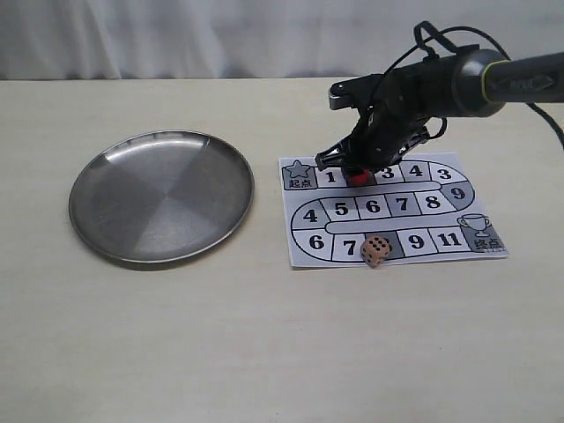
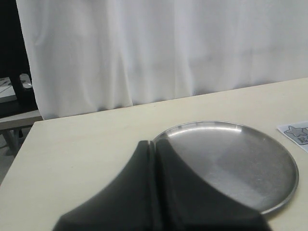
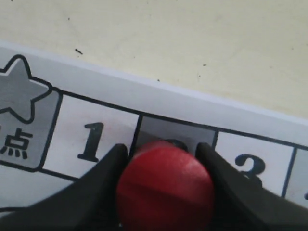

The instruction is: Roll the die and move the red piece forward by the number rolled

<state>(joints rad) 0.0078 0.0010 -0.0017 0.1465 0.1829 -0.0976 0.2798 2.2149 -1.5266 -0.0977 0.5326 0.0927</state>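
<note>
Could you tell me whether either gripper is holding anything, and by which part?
The right gripper clasps the red piece by its round sides; the left gripper holds nothing.

On the board [image 1: 298,251], the right gripper [image 1: 357,171] covers most of the red piece [image 1: 357,177], which hides the digit between squares 1 and 3. The die [image 1: 376,250] masks the digit between 7 and 9. In the left wrist view the left gripper [image 2: 153,192] is a dark blur cut off by the picture's edge, and only one corner of the board shows.
</note>
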